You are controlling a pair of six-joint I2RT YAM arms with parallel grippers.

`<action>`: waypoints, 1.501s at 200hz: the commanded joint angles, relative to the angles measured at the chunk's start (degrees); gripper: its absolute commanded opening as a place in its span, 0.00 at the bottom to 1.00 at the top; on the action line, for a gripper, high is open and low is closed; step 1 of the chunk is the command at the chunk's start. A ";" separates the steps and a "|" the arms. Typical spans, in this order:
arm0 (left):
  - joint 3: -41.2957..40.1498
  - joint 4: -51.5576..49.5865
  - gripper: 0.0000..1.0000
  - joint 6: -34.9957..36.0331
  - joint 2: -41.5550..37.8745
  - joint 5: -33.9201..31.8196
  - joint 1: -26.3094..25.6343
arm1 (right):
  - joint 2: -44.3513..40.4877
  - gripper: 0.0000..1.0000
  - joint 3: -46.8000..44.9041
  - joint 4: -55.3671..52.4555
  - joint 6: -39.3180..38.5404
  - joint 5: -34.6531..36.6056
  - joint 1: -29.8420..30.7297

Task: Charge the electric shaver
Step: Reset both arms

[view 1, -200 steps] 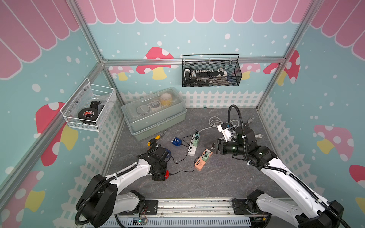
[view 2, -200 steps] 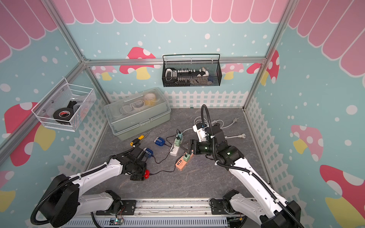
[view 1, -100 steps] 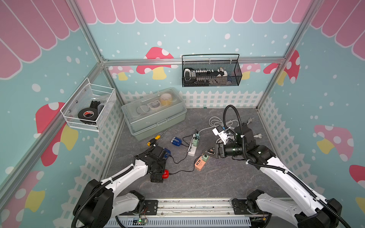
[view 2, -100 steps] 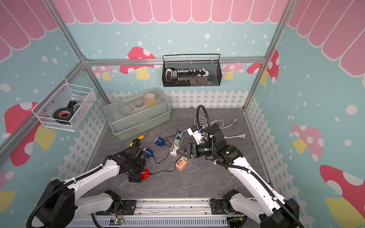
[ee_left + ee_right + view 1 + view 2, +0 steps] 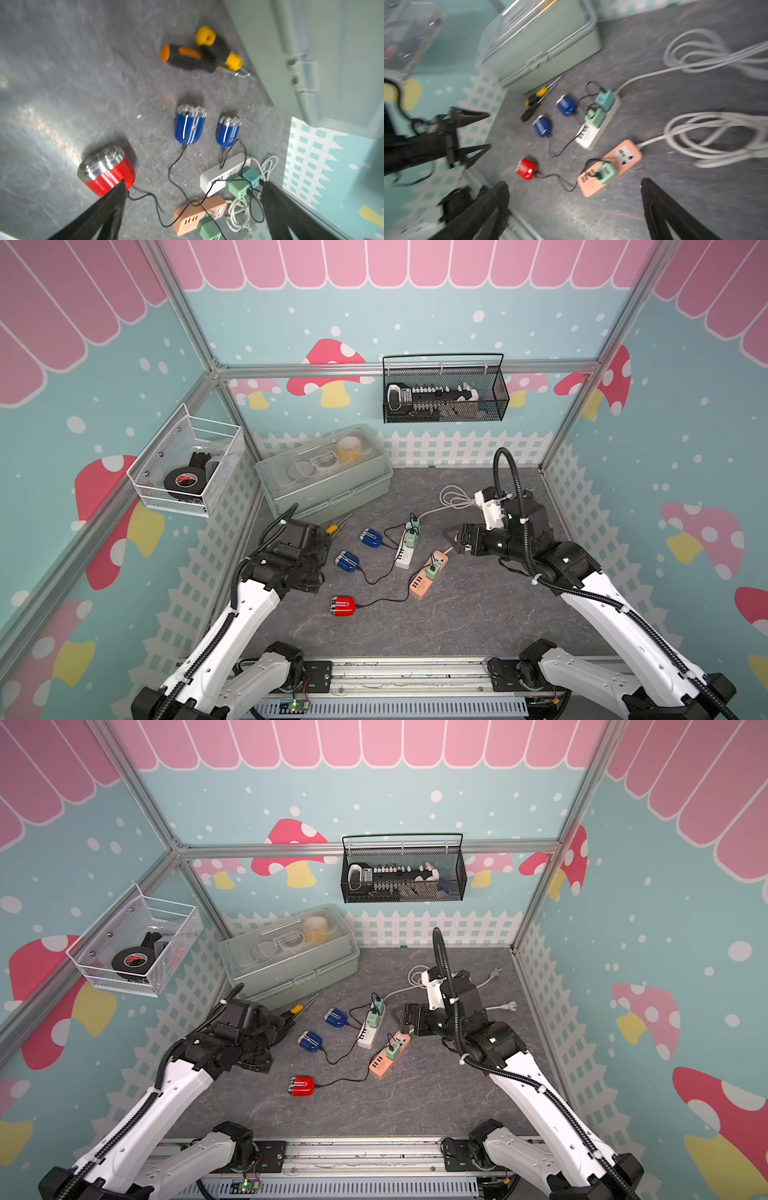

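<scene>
Red shaver corner hidden behind left fingers; wrist views blurred.

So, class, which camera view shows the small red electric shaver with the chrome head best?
The left wrist view: the red shaver is closest and largest there, its chrome head clear. The right wrist view shows it small and blurred; both top views show it tiny but whole.

A red shaver lies on the grey table, its black cable trailing toward an orange power strip. Beyond that strip lie two blue shavers and two screwdrivers. The left hand gapes, empty.
</scene>
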 commanded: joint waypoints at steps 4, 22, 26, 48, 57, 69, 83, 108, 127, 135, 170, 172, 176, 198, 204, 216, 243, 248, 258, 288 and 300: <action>7.69 -10.85 0.99 14.63 2.78 -17.89 2.47 | -3.91 0.99 -0.24 -5.43 1.54 39.48 -0.43; 8.35 -9.39 0.99 20.64 2.86 -30.11 2.70 | -5.04 0.99 -4.75 0.26 -3.12 52.81 -1.05; 7.48 -7.96 0.99 22.07 2.52 -32.71 2.72 | -5.25 0.99 -6.23 2.66 -5.51 53.12 -1.76; -1.09 3.69 0.99 29.34 -0.07 -45.39 3.34 | -4.08 0.99 -12.26 10.61 -14.01 49.85 -5.90; -6.43 14.22 0.99 37.45 -1.39 -45.49 4.10 | -3.44 0.99 -14.82 13.09 -16.07 47.78 -7.50; -13.13 30.00 0.99 48.91 -2.51 -41.25 5.49 | -2.84 0.99 -19.94 19.29 -19.13 46.59 -8.68; -20.30 44.81 0.99 55.58 -2.74 -37.65 6.61 | -2.04 0.99 -25.97 26.65 -19.90 44.63 -10.75; -30.56 66.68 0.99 64.29 0.43 -31.66 7.72 | 3.37 0.99 -31.82 35.70 -19.94 41.38 -14.42; -30.39 71.85 0.99 67.79 7.03 -27.55 8.61 | 8.38 0.99 -34.29 44.55 -23.40 37.62 -16.08; -30.03 74.35 0.99 69.85 9.99 -26.10 8.68 | 10.52 0.99 -34.56 47.48 -25.47 36.85 -16.39; -29.07 85.31 0.99 73.78 20.42 -21.80 11.13 | 18.28 0.99 -38.51 65.53 -29.48 32.11 -19.60; -28.87 85.79 0.99 74.09 20.80 -21.46 11.29 | 18.78 0.99 -38.56 66.25 -29.72 31.91 -19.77; -28.77 87.00 0.99 74.64 21.66 -20.92 11.52 | 19.73 0.99 -38.61 67.60 -30.21 31.27 -20.16; -28.05 88.63 0.99 73.20 25.98 -18.80 13.58 | 24.36 0.99 -39.13 74.64 -32.98 27.39 -22.61; -28.66 91.26 0.99 73.93 27.12 -18.83 13.72 | 24.86 0.99 -38.93 75.16 -33.44 26.19 -23.32; -28.14 89.24 0.99 74.60 26.73 -16.15 13.39 | 26.63 0.99 -39.27 77.27 -32.02 24.00 -25.39; -34.01 102.03 0.99 78.38 28.54 -13.04 11.49 | 31.52 0.99 -46.70 95.46 -31.20 19.85 -28.04; -35.59 106.19 0.99 78.51 29.98 -13.39 11.33 | 30.50 0.99 -46.72 94.27 -30.95 19.85 -28.01; -38.39 117.06 0.99 79.48 32.77 -13.36 11.49 | 30.04 0.99 -46.93 92.93 -30.01 21.60 -28.05; -33.23 105.01 0.99 78.59 31.77 -12.37 11.75 | 30.90 0.99 -45.37 91.52 -30.06 22.01 -28.02; -33.55 104.54 0.99 78.33 31.60 -11.84 12.02 | 31.27 0.99 -44.15 89.95 -30.74 22.83 -27.38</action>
